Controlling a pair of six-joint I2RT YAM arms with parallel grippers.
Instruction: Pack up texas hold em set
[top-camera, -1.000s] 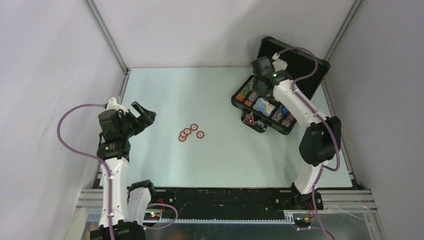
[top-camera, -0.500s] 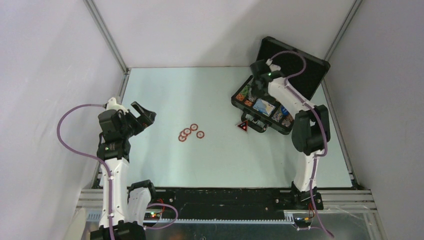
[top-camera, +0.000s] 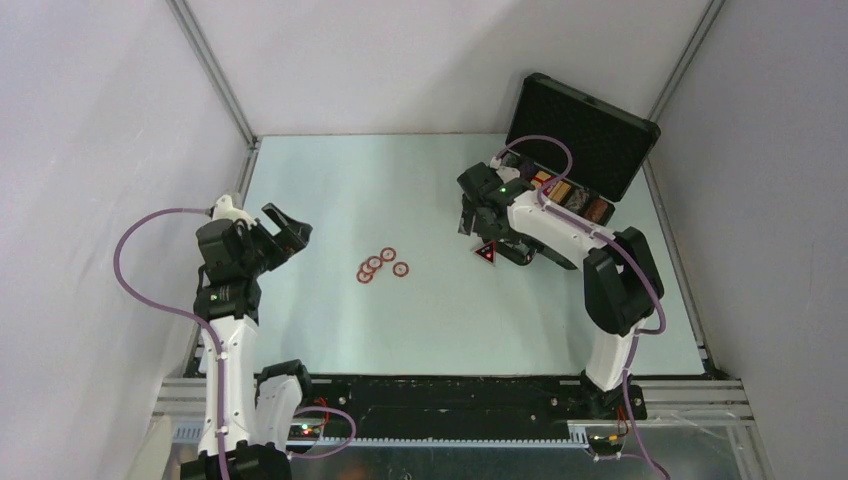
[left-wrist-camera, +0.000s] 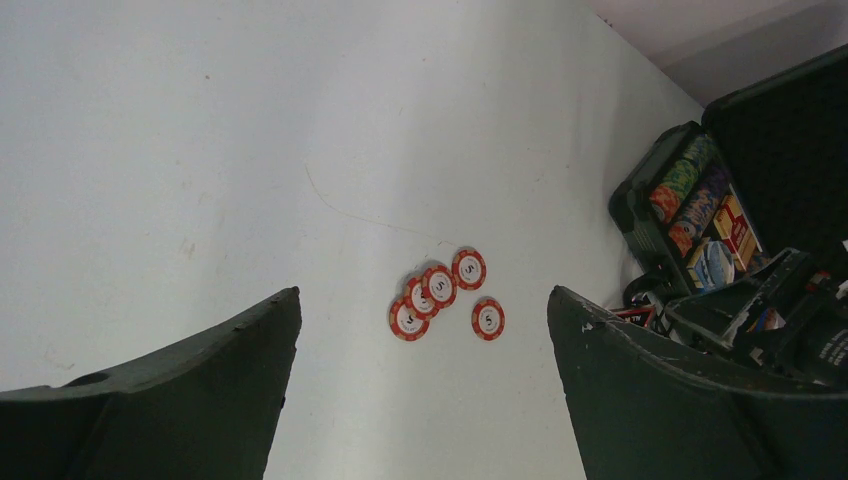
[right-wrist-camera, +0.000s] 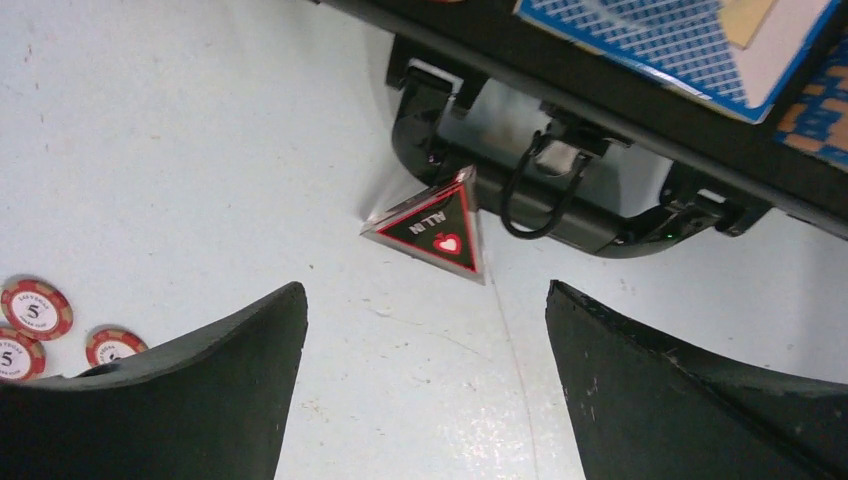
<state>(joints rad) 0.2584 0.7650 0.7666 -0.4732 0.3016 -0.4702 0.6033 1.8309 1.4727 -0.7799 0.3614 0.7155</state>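
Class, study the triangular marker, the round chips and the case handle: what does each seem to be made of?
Triangular marker: probably glossy plastic or acrylic; mirror-like bevelled edges. Round chips: likely matte composite or plastic; dull printed faces. Case handle: seemingly shiny black plastic; bright highlights.

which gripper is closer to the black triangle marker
Right. The right gripper hangs right by the triangular marker beside the case; the left gripper sits far off across the table, past the loose chips.
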